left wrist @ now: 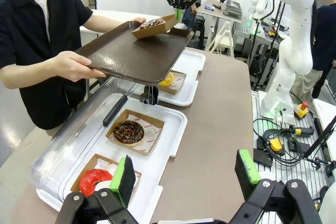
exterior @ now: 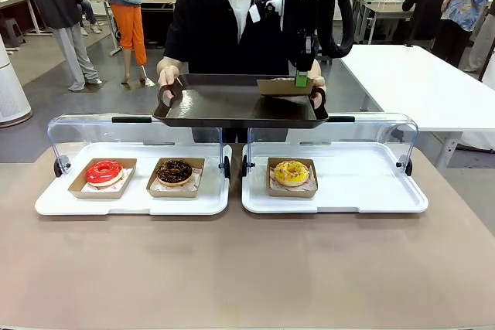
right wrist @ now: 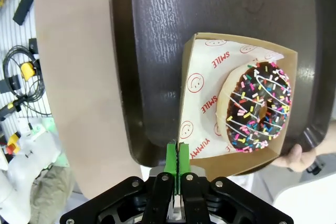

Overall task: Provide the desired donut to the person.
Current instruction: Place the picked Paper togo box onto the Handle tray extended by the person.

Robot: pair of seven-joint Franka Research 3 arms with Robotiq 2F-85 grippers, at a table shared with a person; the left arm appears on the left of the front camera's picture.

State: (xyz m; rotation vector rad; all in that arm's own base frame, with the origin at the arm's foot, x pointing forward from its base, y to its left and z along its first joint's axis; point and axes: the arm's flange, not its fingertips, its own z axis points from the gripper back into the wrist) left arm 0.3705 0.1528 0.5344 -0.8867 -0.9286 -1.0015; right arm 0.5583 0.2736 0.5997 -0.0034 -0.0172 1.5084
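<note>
Releasing the donut onto the tray seems to be the step in hand. The right gripper (right wrist: 177, 165) has its jaws closed on the rim of a cardboard boat (right wrist: 202, 98), near one corner. In the boat lies the sprinkled donut (right wrist: 257, 106). The boat sits at the end of the dark serving tray (exterior: 232, 106) that the person (exterior: 224, 28) holds out above the bench (exterior: 247, 268). Whether the boat's floor is fully flat on the tray cannot be told.

To do it well, the boat should rest with its whole floor on the tray before the jaws open. Then the gripper should rise straight up, because a hand (right wrist: 296, 157) of the person grips the tray corner just beside the boat.

The donut lies tilted, with the icing upward. In the front view the boat's longer side seems to run along the tray's length, and the pinched rim is at the tray's end.

The left gripper (left wrist: 185, 171) hangs with jaws wide apart and holds nothing, above the bench near a red donut (left wrist: 95, 179).
</note>
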